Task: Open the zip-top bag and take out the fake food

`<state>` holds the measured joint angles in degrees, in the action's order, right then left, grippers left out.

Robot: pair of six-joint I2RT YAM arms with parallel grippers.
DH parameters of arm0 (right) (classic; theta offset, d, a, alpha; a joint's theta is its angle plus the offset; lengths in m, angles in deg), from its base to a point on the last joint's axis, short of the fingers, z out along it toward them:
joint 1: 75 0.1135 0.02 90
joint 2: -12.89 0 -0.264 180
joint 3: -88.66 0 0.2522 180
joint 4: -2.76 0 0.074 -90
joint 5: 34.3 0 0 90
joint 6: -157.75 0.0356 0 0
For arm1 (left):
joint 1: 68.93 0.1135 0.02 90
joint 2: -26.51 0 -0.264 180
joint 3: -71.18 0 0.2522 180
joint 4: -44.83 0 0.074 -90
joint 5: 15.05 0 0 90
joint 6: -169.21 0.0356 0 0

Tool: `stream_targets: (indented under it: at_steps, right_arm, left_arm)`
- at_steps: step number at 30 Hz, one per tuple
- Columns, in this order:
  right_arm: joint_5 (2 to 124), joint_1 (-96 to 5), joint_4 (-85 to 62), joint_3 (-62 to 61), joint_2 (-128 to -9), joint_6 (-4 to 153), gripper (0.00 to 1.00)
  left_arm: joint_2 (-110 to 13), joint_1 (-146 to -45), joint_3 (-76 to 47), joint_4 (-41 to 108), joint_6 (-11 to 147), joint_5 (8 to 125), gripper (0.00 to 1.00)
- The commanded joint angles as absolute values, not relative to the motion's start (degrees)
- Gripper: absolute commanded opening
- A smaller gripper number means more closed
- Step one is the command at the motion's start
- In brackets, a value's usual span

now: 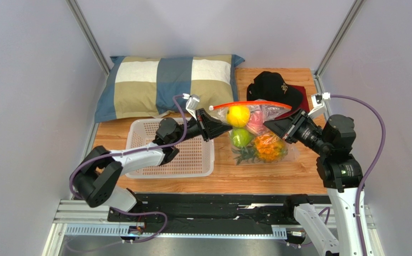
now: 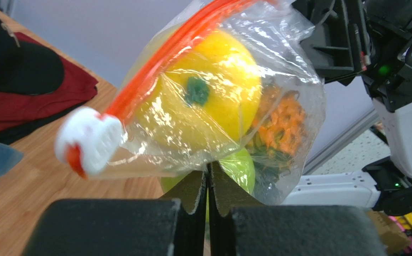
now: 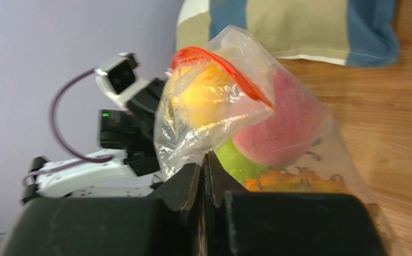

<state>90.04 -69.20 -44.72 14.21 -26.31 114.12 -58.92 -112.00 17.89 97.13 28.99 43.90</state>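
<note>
- My left gripper (image 2: pixel 208 173), nearest the lens: fingers pressed together, a fold of bag (image 2: pixel 293 90) film caught at the tips, just under the citrus (image 2: pixel 213 101).
- My right gripper (image 3: pixel 205 162): likewise closed, pinching film on the opposite side, beside the peach (image 3: pixel 283 125).
- Bag hangs between the two grips over the table (image 1: pixel 256 178), just right of the basket (image 1: pixel 139 133). I cannot tell whether its bottom touches the wood.
- Zip strip (image 2: pixel 160 64) runs along the top and looks sealed. Slider (image 2: pixel 88 140) sits at my left end, up and left of my left fingers.
- Pineapple (image 2: pixel 280 125) sits lowest. All four fruits are inside.
- Step in hand, as I judge it: get the zip open. Both pinches are on body film below the strip, so pulling apart would only stretch the bag.
- Better: right holds firm, left lets go and retakes on the slider, then draws it along the strip toward the right, keeping the strip taut and straight.
- Risk: slick film and heavy fruit, so a shallow pinch may slip. Keep the bag low over the table.
</note>
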Motion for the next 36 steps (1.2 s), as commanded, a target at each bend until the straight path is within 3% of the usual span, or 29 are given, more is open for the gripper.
stream_targets:
  at_steps: [1,4,7,10,15,19,21,24,32,36]
  right_arm:
    - [81.5,-69.3,-55.0,16.1,-25.8,103.9,0.29]
    - [73.5,-69.2,-62.4,14.0,-27.4,95.9,0.69]
    - [70.3,-69.2,-64.6,11.4,-29.6,89.2,0.77]
    - [74.6,-69.3,-61.6,10.5,-31.7,86.7,0.81]
    - [81.0,-69.1,-55.9,11.1,-34.4,83.1,0.85]
    - [92.5,-69.0,-40.3,18.0,-36.7,80.2,0.86]
    - [96.9,-68.6,-31.7,21.3,-38.9,79.7,0.82]
    - [98.6,-65.2,-25.3,22.7,-40.9,74.6,0.83]
    - [99.4,-60.0,-21.0,21.6,-42.5,51.0,0.77]
    - [103.7,-58.8,-27.8,17.1,-46.1,38.9,0.72]
  left_arm:
    - [-51.1,-111.6,14.3,81.9,41.7,43.7,0.00]
    - [-48.1,-111.6,11.5,66.5,49.7,45.6,0.00]
    - [-47.6,-111.6,9.3,57.8,55.4,45.0,0.00]
    - [-50.3,-111.6,6.4,53.1,58.0,41.0,0.00]
    - [-54.8,-111.8,4.1,49.3,60.0,38.8,0.00]
    - [-56.5,-111.7,3.1,47.5,61.8,37.2,0.00]
    - [-56.6,-111.7,2.8,46.8,62.1,37.6,0.00]
    - [-55.8,-111.7,3.5,47.6,61.5,37.7,0.00]
    - [-54.0,-111.7,2.4,44.8,61.5,37.4,0.00]
    - [-53.7,-112.0,2.2,44.6,61.2,37.3,0.00]
